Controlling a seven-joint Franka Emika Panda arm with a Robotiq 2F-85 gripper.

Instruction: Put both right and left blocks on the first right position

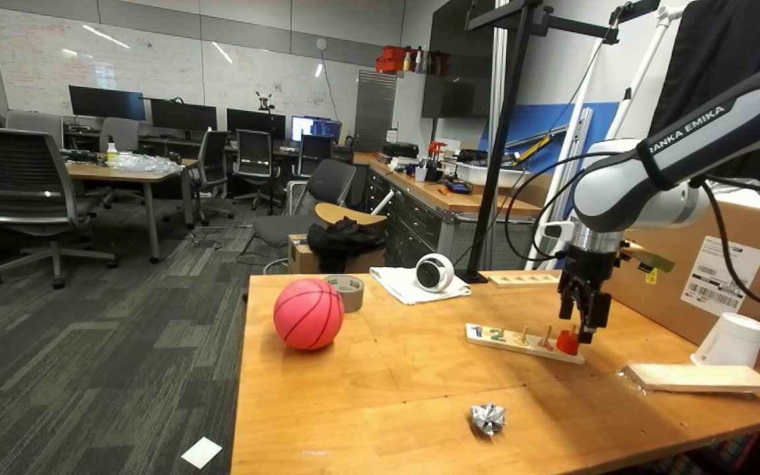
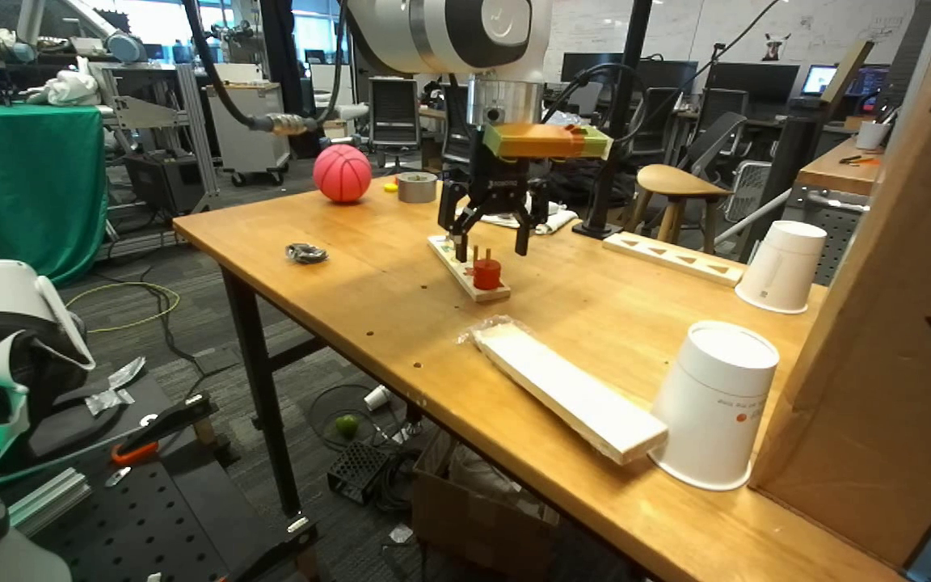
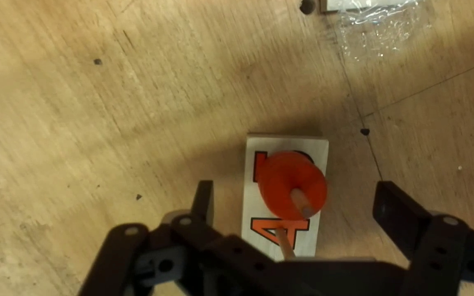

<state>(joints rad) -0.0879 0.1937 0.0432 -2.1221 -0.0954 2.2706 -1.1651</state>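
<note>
With the gripper (image 2: pixel 491 251) spread wide above, the red blocks (image 3: pixel 280 183) are set around the end peg (image 3: pixel 299 200) of the board (image 3: pixel 253 205) and, likely light, hard and smooth, should be pinched by their round sides.

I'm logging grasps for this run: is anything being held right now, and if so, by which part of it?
Nothing is held. The end effector is open, its fingers apart from the red stack, which sits on a peg.

Wooden table (image 1: pixel 353 389) with pink ball (image 1: pixel 309 314), tape roll (image 1: pixel 353 297), peg board (image 1: pixel 510 340), foil lump (image 1: pixel 488 419), cups (image 2: pixel 716 404).
</note>
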